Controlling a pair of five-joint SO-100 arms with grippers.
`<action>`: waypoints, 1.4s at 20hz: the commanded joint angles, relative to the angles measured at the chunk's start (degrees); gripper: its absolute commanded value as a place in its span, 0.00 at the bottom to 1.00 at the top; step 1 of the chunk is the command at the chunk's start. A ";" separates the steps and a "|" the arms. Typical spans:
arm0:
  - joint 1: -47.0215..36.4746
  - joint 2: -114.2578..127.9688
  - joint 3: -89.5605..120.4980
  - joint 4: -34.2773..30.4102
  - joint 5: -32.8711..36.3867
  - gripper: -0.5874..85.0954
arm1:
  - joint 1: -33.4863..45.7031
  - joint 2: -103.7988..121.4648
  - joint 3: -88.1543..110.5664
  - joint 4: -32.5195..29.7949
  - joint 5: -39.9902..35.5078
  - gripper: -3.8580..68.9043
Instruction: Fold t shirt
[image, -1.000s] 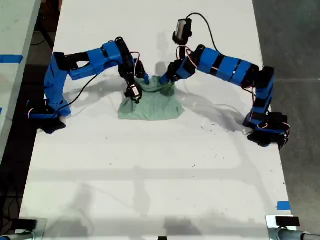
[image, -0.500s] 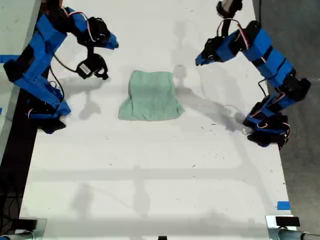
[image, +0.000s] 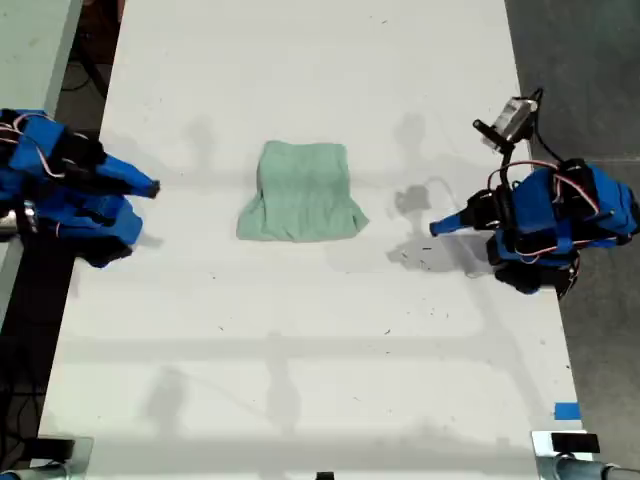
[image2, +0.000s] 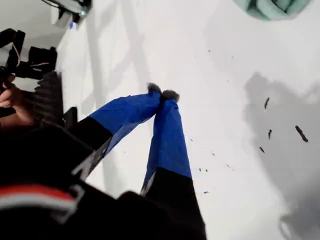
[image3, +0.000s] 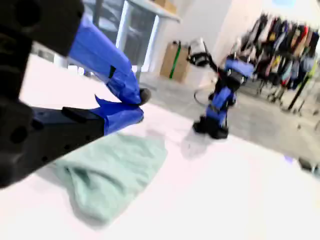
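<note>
The t shirt (image: 302, 192) lies as a small pale mint-green folded bundle on the white table (image: 300, 380), in the middle of the exterior view. A corner of the t shirt (image2: 270, 7) shows in the first wrist view. My first gripper (image: 437, 228) is shut and empty, low over the table well off to the exterior view's right of the cloth; its tips (image2: 162, 93) meet. At the exterior view's left, my second gripper (image: 150, 187) is shut on nothing, its tips (image3: 141, 102) pointing toward the t shirt (image3: 110, 170).
Black specks (image2: 300, 132) dot the table near my first gripper. A blue tape mark (image: 566, 411) sits at the table's edge in the exterior view's lower right. A second table (image: 30, 60) stands at the exterior view's left. A person's hand (image2: 10, 97) shows at the picture's edge.
Both grippers let go of the t shirt, rose, then pulled back and folded down near their bases. The shirt stays folded where it was left.
</note>
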 joint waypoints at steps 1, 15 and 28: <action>5.71 2.11 16.08 -8.17 -4.04 0.01 | -1.85 17.49 14.15 1.58 4.22 0.06; 5.89 14.15 39.37 -13.80 8.44 0.06 | 2.64 16.87 36.12 -2.02 -4.75 0.10; 4.75 14.15 39.29 -14.15 10.90 0.11 | 2.64 16.87 36.74 -2.81 -3.08 0.11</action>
